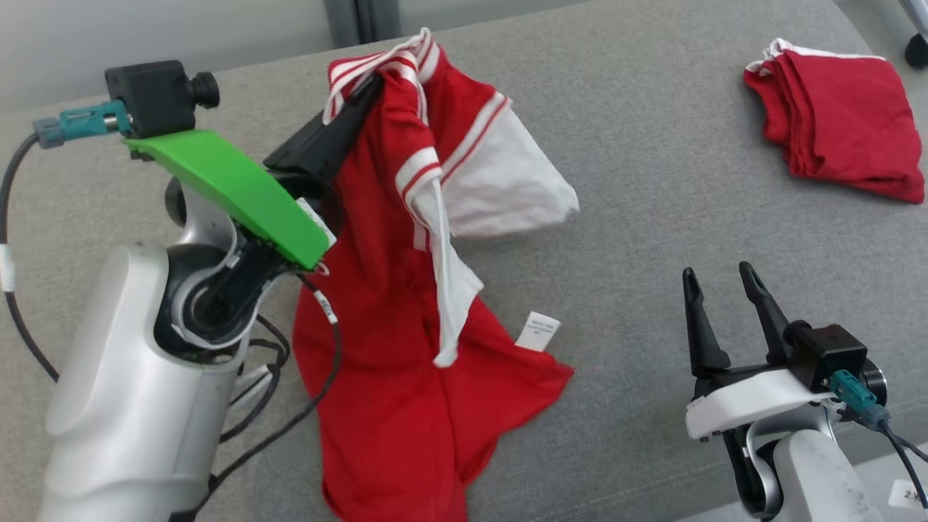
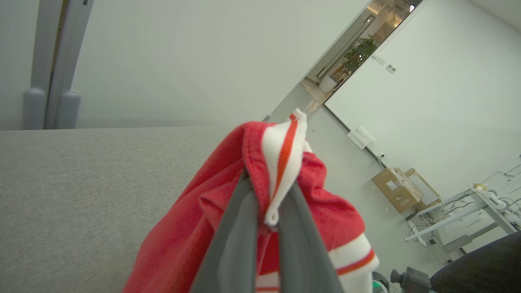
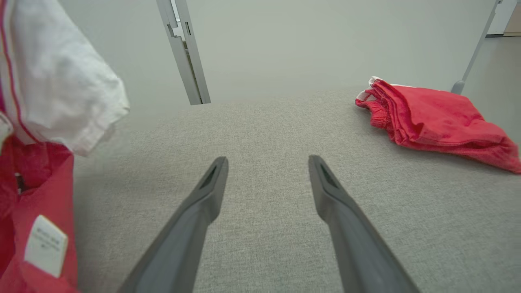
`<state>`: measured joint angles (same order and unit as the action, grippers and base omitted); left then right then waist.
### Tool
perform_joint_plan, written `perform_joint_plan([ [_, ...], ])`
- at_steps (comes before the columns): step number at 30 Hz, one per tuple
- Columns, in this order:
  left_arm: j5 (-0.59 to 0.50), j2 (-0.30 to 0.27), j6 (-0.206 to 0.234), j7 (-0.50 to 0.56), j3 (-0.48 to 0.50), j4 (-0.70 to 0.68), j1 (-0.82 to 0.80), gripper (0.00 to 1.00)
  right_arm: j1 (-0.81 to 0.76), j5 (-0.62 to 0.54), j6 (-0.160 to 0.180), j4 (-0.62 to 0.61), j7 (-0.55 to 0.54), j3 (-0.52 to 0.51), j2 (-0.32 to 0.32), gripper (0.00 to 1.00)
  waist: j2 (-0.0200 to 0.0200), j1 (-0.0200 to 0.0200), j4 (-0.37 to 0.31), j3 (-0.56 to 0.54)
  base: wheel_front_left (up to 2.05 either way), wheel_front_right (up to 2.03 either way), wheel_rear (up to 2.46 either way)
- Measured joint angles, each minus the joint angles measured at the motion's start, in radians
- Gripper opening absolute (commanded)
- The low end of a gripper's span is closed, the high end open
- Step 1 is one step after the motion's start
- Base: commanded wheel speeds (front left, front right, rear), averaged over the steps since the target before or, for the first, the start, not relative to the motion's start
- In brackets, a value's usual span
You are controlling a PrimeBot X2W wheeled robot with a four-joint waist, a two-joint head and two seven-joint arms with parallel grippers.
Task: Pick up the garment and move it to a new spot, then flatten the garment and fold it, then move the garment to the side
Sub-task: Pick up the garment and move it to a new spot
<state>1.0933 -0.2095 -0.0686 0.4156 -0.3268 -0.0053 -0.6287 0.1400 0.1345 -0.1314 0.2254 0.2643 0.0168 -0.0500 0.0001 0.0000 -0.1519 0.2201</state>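
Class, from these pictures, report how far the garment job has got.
Done: the pick-up; the left claw is shut on the garment by its striped trim. In hand: the move, its upper part raised, its lower part lying on the grey surface. Left: setting down, flattening, folding, moving aside. The right claw is open.

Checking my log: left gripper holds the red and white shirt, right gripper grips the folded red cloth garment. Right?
No: the right gripper is open and empty, away from the folded red cloth garment, per the right wrist view. The left gripper does hold the red and white shirt.
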Motion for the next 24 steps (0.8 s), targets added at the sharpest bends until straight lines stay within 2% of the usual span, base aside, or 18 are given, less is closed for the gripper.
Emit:
perform_joint_plan([
  [2,-0.023,-0.005,-0.03,-0.045,0.005,0.092,-0.037,0.0,0.012,0.008,0.0,0.002,0.0,0.003,0.0,1.0,0.0,0.0,-0.021,0.019,0.0,0.0,0.0],
  [5,-0.087,-0.015,-0.05,-0.154,0.001,0.232,-0.094,0.0,0.025,0.023,0.0,0.008,0.0,0.011,0.0,1.0,0.0,0.0,-0.054,0.049,0.0,0.0,0.0],
  [6,-0.121,-0.023,-0.054,-0.19,-0.007,0.27,-0.107,0.29,0.028,0.026,0.0,0.009,0.0,0.014,-0.001,1.0,0.0,0.0,-0.063,0.056,0.0,0.0,0.0],
  [7,-0.167,-0.039,-0.056,-0.238,-0.03,0.326,-0.123,0.42,0.031,0.032,0.0,0.011,0.0,0.018,-0.001,1.0,0.0,0.0,-0.077,0.067,0.0,0.0,0.0],
  [8,-0.189,-0.045,-0.056,-0.269,-0.044,0.361,-0.13,0.67,0.031,0.034,0.0,0.013,0.0,0.02,0.0,1.0,0.0,0.0,-0.086,0.073,0.0,0.0,0.0],
  [9,-0.218,-0.052,-0.057,-0.303,-0.066,0.407,-0.135,1.0,0.032,0.035,0.0,0.016,0.0,0.023,0.001,1.0,0.0,0.0,-0.098,0.081,0.0,0.0,0.0],
  [14,-0.368,-0.084,-0.059,-0.486,-0.182,0.546,-0.161,1.0,0.033,0.038,0.0,0.026,0.0,0.003,0.0,1.0,0.0,0.0,-0.133,0.099,0.0,0.0,0.0],
  [17,-0.416,-0.078,-0.059,-0.606,-0.201,0.603,-0.158,1.0,0.026,0.025,0.0,0.025,0.0,-0.015,0.0,1.0,0.0,0.0,-0.132,0.088,0.0,0.0,0.0],
  [20,-0.435,-0.05,-0.038,-0.658,-0.196,0.614,-0.122,1.0,0.011,0.006,0.0,0.021,0.0,-0.033,0.001,1.0,0.0,0.0,-0.125,0.069,0.0,0.0,0.0],
  [24,-0.453,-0.015,-0.005,-0.675,-0.163,0.555,-0.004,1.0,-0.017,-0.019,0.0,0.013,0.0,-0.061,0.001,1.0,0.0,0.0,-0.101,0.032,0.0,0.0,0.0],
])
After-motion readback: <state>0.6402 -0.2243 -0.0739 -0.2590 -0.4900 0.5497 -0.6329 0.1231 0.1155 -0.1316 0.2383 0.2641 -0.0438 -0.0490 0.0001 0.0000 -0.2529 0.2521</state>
